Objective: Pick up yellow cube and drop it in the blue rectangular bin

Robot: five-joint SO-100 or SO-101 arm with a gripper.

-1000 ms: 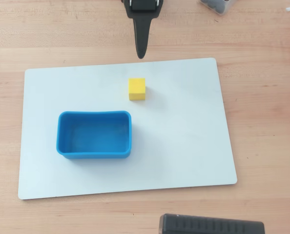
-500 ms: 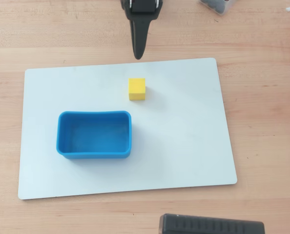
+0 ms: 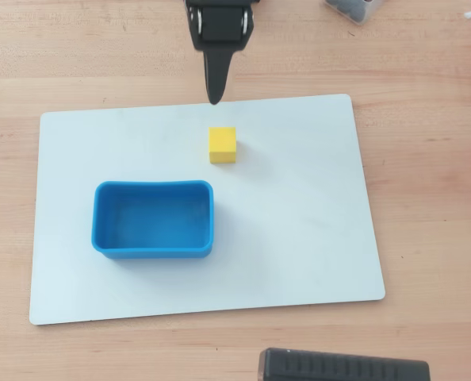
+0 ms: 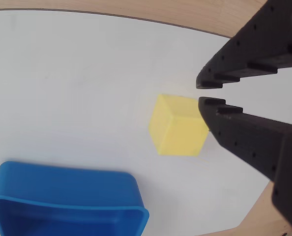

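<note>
The yellow cube (image 3: pixel 222 144) sits on the white board, just above and to the right of the blue rectangular bin (image 3: pixel 99 222) in the overhead view. The bin is empty. My black gripper (image 3: pixel 214 100) hangs above the board's far edge, a short way beyond the cube, and holds nothing. In the wrist view the cube (image 4: pixel 178 129) lies just behind the gripper (image 4: pixel 199 93), whose jaws stand almost together with a thin gap. The bin's corner (image 4: pixel 67 175) shows at the lower left.
The white board (image 3: pixel 299 230) lies on a wooden table. A black ribbed object (image 3: pixel 342 367) sits at the table's near edge. A dark item in a clear container (image 3: pixel 351 8) is at the far right corner.
</note>
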